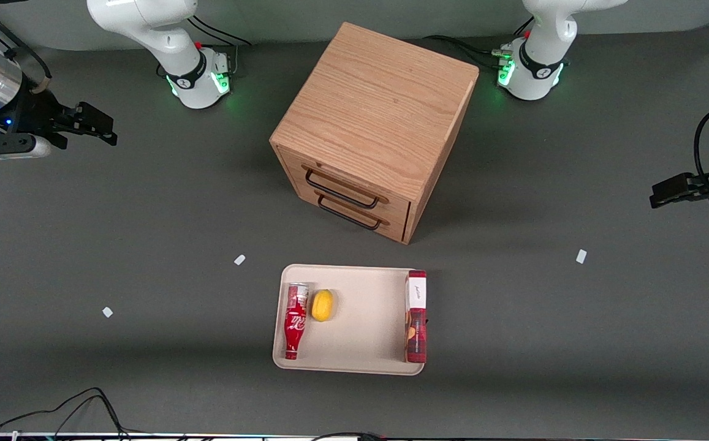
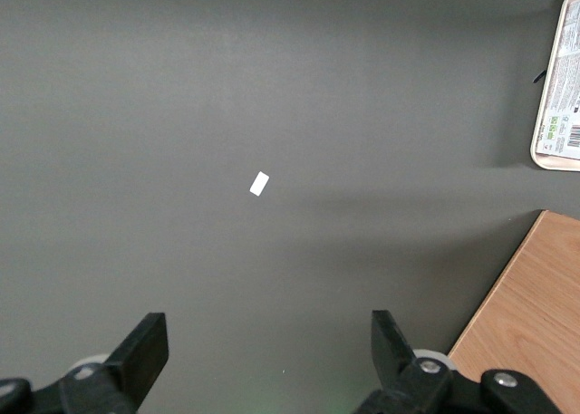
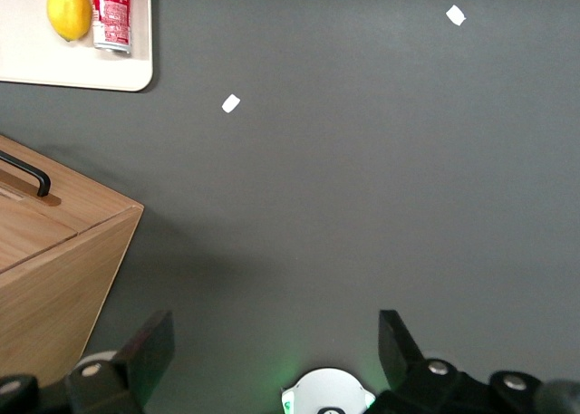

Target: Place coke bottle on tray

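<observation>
Coke bottle (image 1: pixel 295 320): lying on tray (image 1: pixel 360 361), at the edge toward the working arm's end, beside 1 lemon (image 1: pixel 322 305). Gripper (image 3: pixel 272 360): spread wide, holding nothing, well apart from tray. Placement judged complete; nothing left.

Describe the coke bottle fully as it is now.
The small red contour coke bottle with white script and a silvery base lies flat inside the shallow beige rectangular tray, along its rim toward the working arm's end, narrow neck nearest the front camera. A yellow lemon sits beside it. The claw hangs open, far off.
</observation>
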